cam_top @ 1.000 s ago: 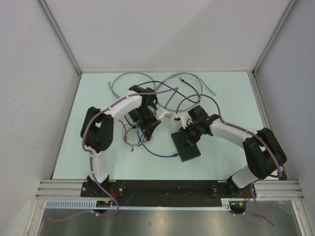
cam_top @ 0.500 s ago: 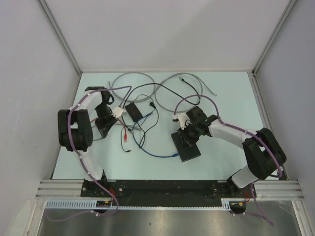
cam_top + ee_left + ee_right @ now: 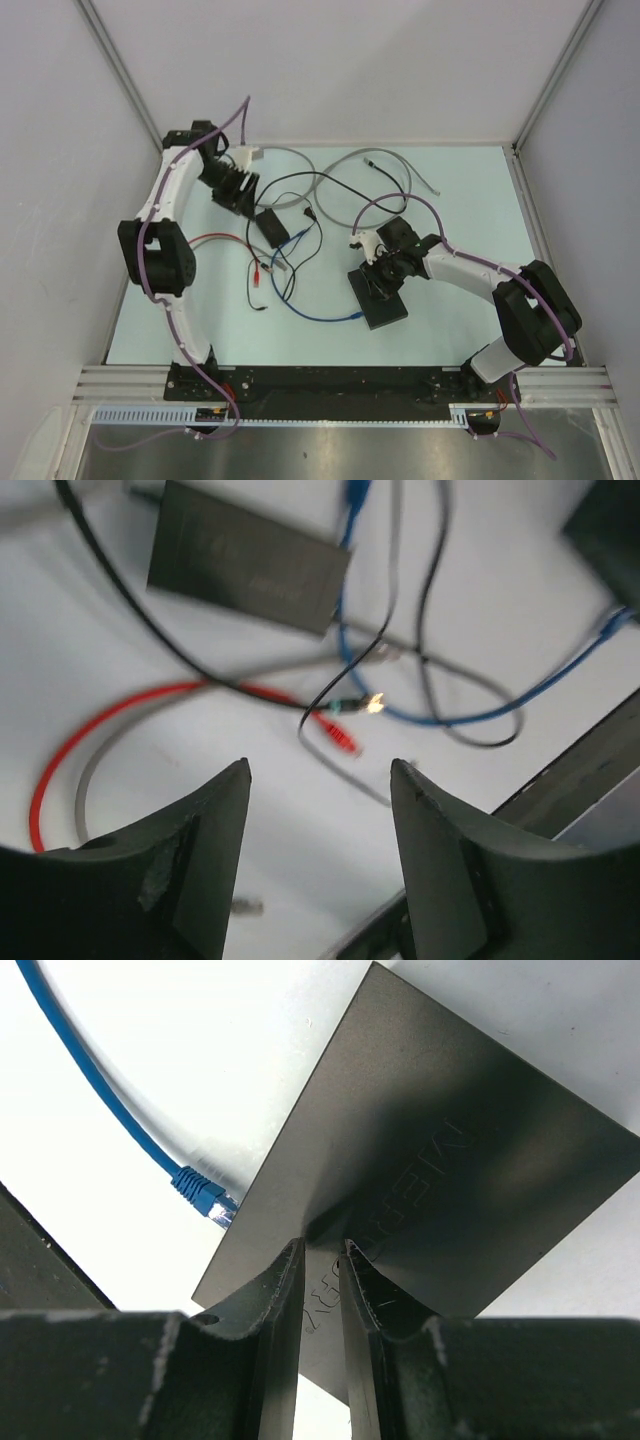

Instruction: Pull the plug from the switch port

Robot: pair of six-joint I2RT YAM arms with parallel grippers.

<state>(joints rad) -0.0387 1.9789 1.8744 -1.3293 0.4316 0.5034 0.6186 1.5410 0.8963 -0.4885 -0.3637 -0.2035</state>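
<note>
One blue plug (image 3: 205, 1198) is seen at the one switch (image 3: 440, 1160) edge, right fingers (image 3: 270, 1305) pressed nearly clenched atop it, left fingers (image 3: 195, 850) released.

embossed lettering on the black box (image 3: 450, 1160) (only "ne" legible).

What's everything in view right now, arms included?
flat box: one, black, near right
cable: one, blue, its plug at the box's edge
brick: one, black, centre, thin black cord attached
wire: one, red, left of the brick
loose cables: at least two, grey, far side
table: one, pale, under everything
left pincer: one, black, open, far left
right pincer: one, black, nearly shut, tips on the box
</note>
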